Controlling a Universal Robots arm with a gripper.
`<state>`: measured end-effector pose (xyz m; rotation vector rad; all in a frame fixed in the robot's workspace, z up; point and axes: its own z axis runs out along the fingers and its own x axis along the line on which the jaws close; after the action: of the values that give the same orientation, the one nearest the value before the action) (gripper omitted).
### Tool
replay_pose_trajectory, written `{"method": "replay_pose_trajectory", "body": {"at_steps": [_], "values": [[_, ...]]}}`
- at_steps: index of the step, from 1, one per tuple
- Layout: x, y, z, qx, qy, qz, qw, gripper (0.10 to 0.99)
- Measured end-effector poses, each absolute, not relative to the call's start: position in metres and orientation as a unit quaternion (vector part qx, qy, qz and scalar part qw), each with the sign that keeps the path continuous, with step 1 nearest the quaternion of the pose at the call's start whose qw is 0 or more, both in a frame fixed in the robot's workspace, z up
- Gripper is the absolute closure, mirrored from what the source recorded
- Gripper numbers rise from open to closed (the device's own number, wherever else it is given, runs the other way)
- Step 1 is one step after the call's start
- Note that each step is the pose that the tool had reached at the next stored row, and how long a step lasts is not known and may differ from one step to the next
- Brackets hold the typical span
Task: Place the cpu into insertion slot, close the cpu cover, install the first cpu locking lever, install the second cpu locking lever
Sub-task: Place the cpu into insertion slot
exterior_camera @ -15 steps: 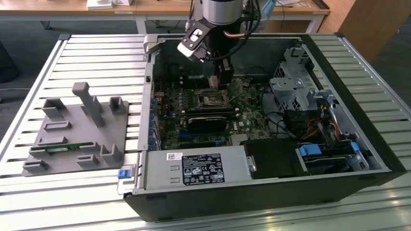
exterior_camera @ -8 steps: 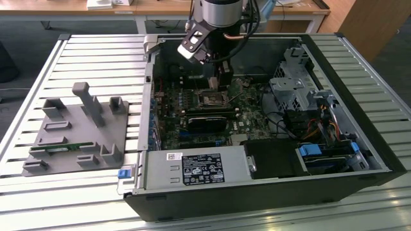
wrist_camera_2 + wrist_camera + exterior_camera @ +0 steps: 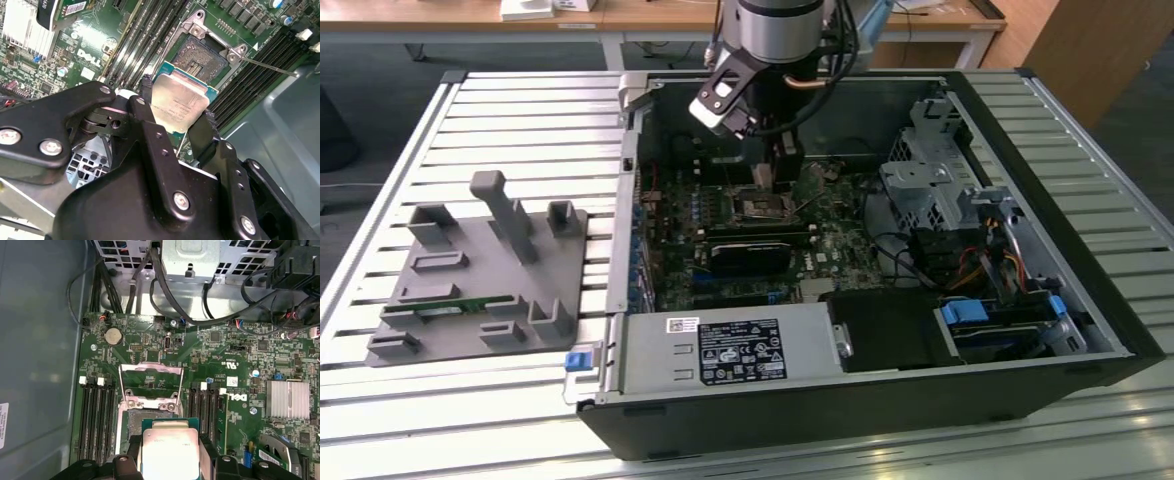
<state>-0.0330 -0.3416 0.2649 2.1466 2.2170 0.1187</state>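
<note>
second wrist view | tool [image 3: 176,106] clamps cpu [image 3: 181,99] | cpu near uncovered insertion slot [image 3: 202,54]

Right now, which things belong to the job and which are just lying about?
Job: gripper, holding the cpu; insertion slot; cpu cover, swung open.
Lying about: memory slots; coin battery; heat sink; grey fixture tray.

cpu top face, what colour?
The cpu top is dull silver-grey metal with a green edge. It shows best in the second wrist view.
</note>
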Motion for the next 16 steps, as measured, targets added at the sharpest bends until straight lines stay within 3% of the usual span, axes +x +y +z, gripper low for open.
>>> {"method": "replay_pose_trajectory", "body": {"at_steps": [16], "values": [[-0.033, -0.334, 0.250, 0.696, 0.717, 0.038, 0.027, 0.549]]}}
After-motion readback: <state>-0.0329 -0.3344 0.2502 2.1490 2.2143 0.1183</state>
